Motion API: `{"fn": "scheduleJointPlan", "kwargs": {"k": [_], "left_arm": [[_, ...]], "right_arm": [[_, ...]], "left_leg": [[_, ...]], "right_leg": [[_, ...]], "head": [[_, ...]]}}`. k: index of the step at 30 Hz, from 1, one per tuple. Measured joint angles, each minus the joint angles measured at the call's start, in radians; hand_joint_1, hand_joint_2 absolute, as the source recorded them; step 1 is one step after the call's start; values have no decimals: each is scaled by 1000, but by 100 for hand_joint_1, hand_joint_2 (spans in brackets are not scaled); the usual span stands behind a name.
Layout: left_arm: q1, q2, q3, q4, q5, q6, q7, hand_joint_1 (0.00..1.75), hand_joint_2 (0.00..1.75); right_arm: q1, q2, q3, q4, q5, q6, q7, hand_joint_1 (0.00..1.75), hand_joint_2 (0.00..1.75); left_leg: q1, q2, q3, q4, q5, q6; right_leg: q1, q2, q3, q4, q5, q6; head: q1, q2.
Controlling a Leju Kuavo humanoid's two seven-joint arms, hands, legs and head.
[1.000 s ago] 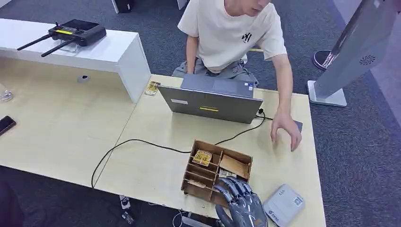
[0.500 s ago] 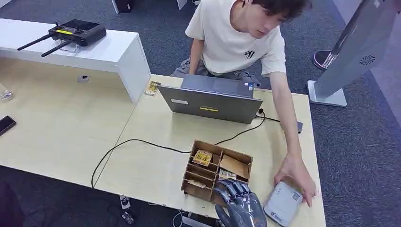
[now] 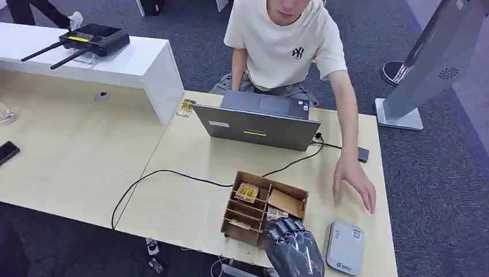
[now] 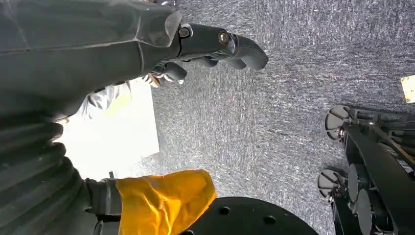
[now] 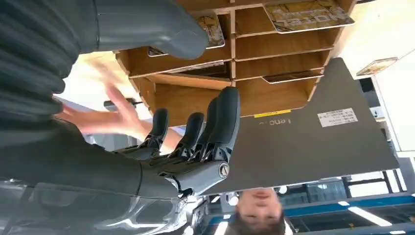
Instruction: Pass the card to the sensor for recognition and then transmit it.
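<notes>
The right hand (image 3: 293,249) hovers at the near edge of the wooden card box (image 3: 262,209), fingers spread and holding nothing. The left hand (image 4: 215,49) hangs over the floor, fingers loosely bent and empty. The cards (image 3: 247,191) lie in the box compartments, not yet picked. Just right of the hand lies the grey sensor (image 3: 345,248); the person's hand (image 3: 354,179), on it half a second ago, has lifted away, so the reader now seems ready. Beyond stand a laptop (image 3: 256,128) and a cable (image 3: 161,173) on the bench (image 3: 184,196); nothing blocks the reach.
</notes>
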Motion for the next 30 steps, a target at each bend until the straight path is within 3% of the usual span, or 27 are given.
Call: {"fn": "scheduleJointPlan", "kwargs": {"k": [4,9,30], "left_arm": [[0,0,0,0,0,-2,1,0,175],[0,0,0,0,0,-2,2,0,175],[0,0,0,0,-2,-2,5,0,175]], "right_arm": [[-1,0,0,6,3,10,12,61,175],[-3,0,0,11,3,18,15,54,175],[-16,12,0,39,-11,48,36,66,175]], "left_leg": [[0,0,0,0,0,0],[0,0,0,0,0,0],[0,0,0,0,0,0]], "right_leg": [[0,0,0,0,0,0],[0,0,0,0,0,0],[0,0,0,0,0,0]], "head": [[0,0],[0,0],[0,0]]}}
